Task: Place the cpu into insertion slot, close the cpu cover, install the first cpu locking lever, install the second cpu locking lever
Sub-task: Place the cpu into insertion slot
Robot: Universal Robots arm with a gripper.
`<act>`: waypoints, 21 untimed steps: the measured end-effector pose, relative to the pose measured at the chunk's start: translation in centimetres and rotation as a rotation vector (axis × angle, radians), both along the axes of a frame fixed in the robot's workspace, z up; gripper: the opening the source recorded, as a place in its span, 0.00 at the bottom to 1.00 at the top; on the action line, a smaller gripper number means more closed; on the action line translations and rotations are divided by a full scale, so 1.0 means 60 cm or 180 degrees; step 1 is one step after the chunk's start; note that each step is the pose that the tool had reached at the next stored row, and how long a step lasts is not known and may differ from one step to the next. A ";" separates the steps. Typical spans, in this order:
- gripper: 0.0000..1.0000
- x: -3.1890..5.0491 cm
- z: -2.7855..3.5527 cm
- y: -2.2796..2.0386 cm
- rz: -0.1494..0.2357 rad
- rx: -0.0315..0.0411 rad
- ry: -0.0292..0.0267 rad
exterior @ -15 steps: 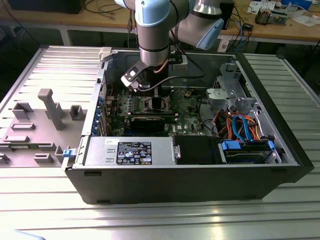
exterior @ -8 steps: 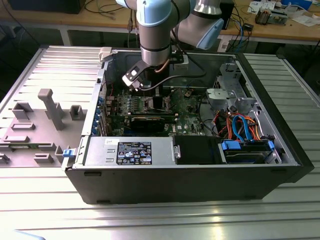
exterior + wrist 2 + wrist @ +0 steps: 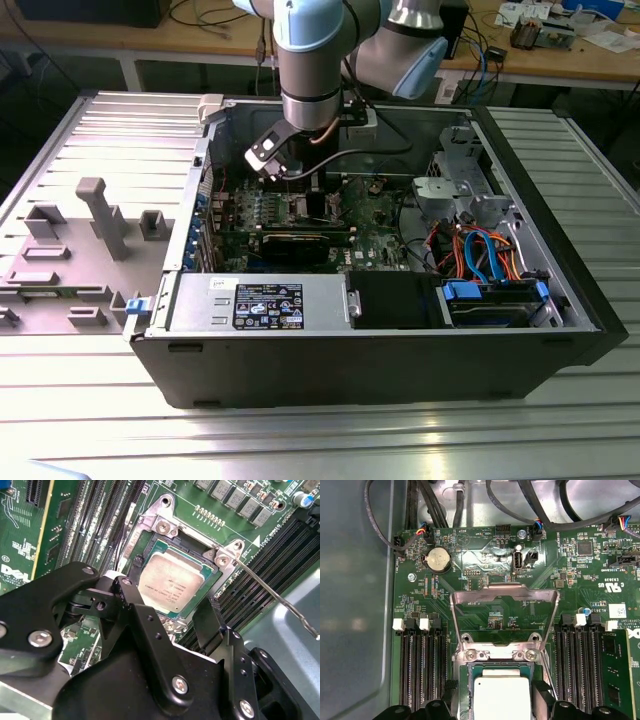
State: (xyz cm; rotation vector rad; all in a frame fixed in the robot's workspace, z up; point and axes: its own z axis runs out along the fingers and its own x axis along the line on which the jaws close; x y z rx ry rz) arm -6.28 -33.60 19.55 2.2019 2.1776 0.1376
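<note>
The cpu (image 3: pixel 170 584) is a silvery square chip lying flat in the insertion slot (image 3: pixel 150 545) of the green motherboard (image 3: pixel 375 215). In the first wrist view the cpu (image 3: pixel 501 697) lies between my two black fingertips, with a gap on one side. My gripper (image 3: pixel 165 597) is open just above the chip, fingers (image 3: pixel 136 611) straddling it. The cpu cover (image 3: pixel 505 590), a dull-metal frame with a window, stands swung up and open behind the socket. One thin wire locking lever (image 3: pixel 270 596) sticks out, unlatched, from the socket's corner. In the exterior view the gripper (image 3: pixel 300 185) reaches down into the open computer case.
Long black memory slots (image 3: pixel 420 665) flank the socket on both sides. The case (image 3: pixel 560 270) holds a power supply box (image 3: pixel 260 300), a drive cage with blue parts (image 3: pixel 495 300) and orange and blue cables (image 3: pixel 480 248). Grey fixtures (image 3: pixel 100 215) stand on the table at the exterior view's left.
</note>
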 end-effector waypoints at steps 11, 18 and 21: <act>0.67 0.001 0.003 0.0043 -0.0011 -0.0036 0.0013; 0.67 0.002 0.003 0.0048 -0.0007 -0.0065 0.0017; 0.67 0.002 0.005 0.0047 -0.0007 -0.0077 0.0019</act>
